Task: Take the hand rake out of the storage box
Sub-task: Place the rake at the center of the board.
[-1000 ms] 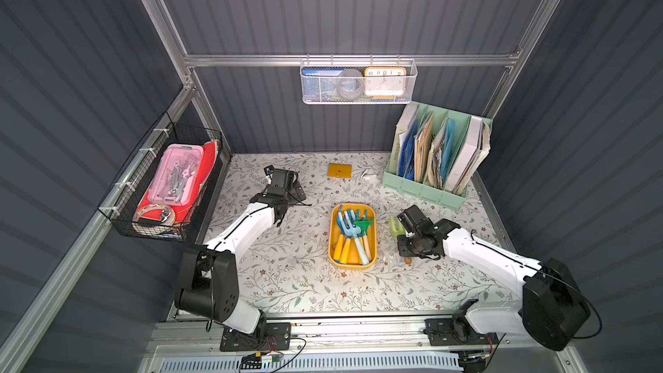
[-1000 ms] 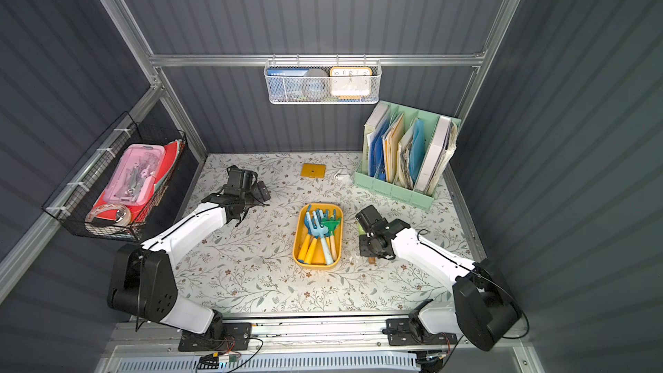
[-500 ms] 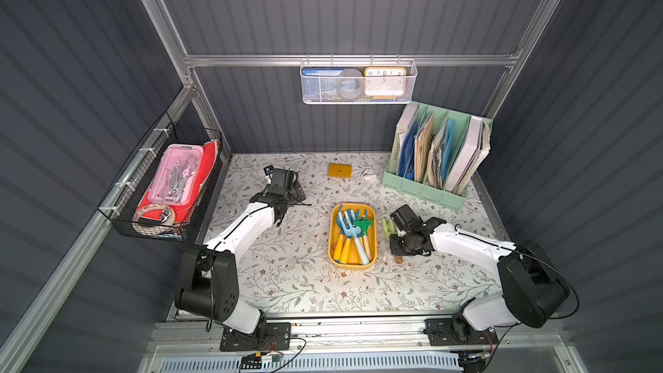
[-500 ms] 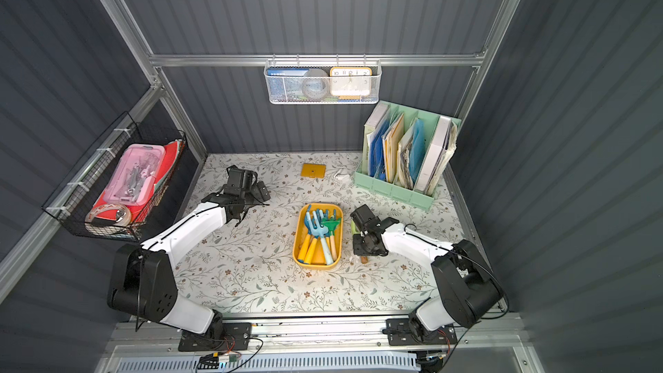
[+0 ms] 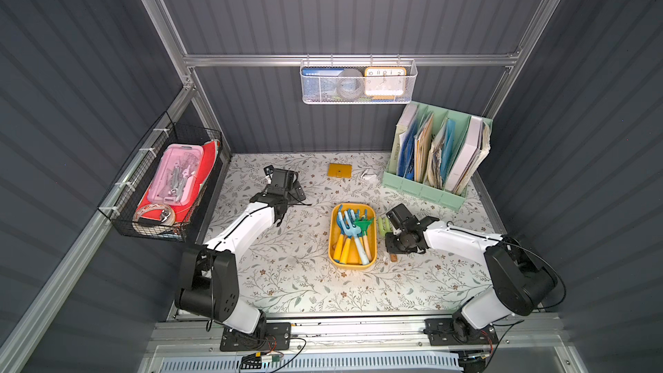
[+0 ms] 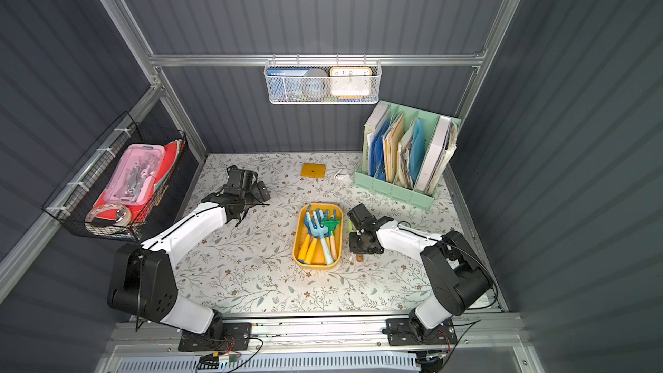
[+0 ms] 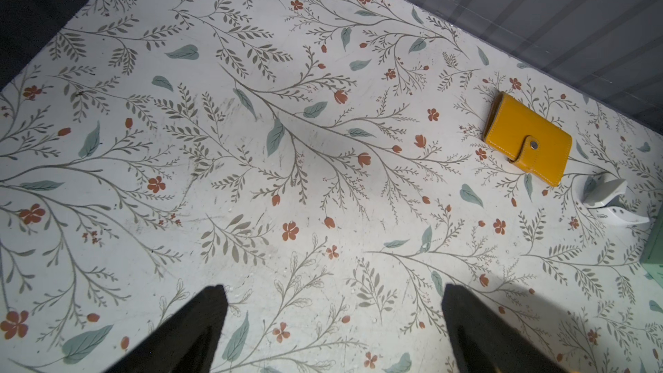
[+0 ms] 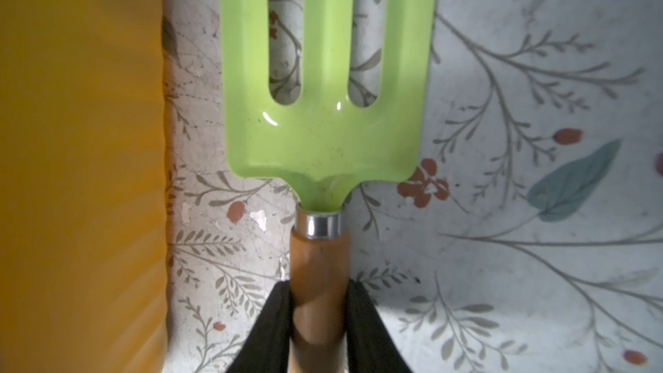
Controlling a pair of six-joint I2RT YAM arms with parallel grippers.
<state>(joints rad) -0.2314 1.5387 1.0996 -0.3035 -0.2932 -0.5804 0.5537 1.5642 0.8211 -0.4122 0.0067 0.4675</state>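
Rake [image 5: 383, 226], right of centre in a top view: lime three-tined head, ferrule, wooden handle. Right gripper [image 8: 319, 303] clamps handle beside box [image 5: 331, 242].

Right end effector [image 8: 319, 299] has carried the hand rake [image 5: 383, 226] in toward the storage box [image 5: 349, 263]. The green head now sits just beside the box wall. Right arm's black elbow has also swung inward.
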